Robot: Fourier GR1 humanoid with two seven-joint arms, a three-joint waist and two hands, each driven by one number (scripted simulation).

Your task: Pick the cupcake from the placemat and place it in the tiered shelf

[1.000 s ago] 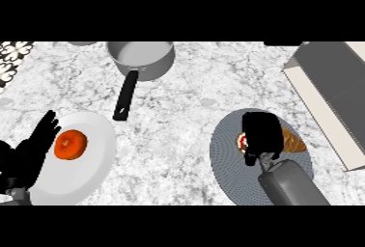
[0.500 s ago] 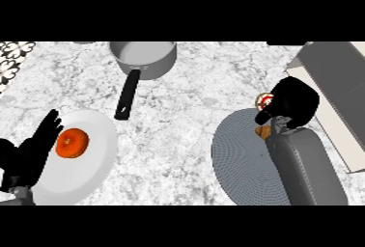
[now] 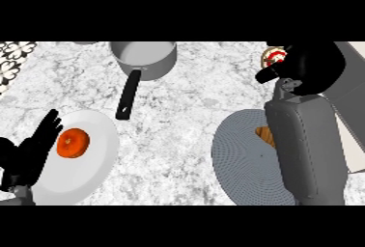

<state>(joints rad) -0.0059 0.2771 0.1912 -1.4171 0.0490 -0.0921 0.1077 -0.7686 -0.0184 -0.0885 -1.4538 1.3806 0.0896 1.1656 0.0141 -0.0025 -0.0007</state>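
You have nothing to read here: no lettering, label, brand or number shows on the cupcake (image 3: 273, 56), saucepan (image 3: 146, 57), plate (image 3: 92, 178), placemat (image 3: 242, 164) or worktop (image 3: 185, 125).

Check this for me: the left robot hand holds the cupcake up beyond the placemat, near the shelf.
Wrong hand. The head view shows the right robot hand holding the cupcake up beyond the placemat, near the shelf. The left robot hand rests open beside the white plate.
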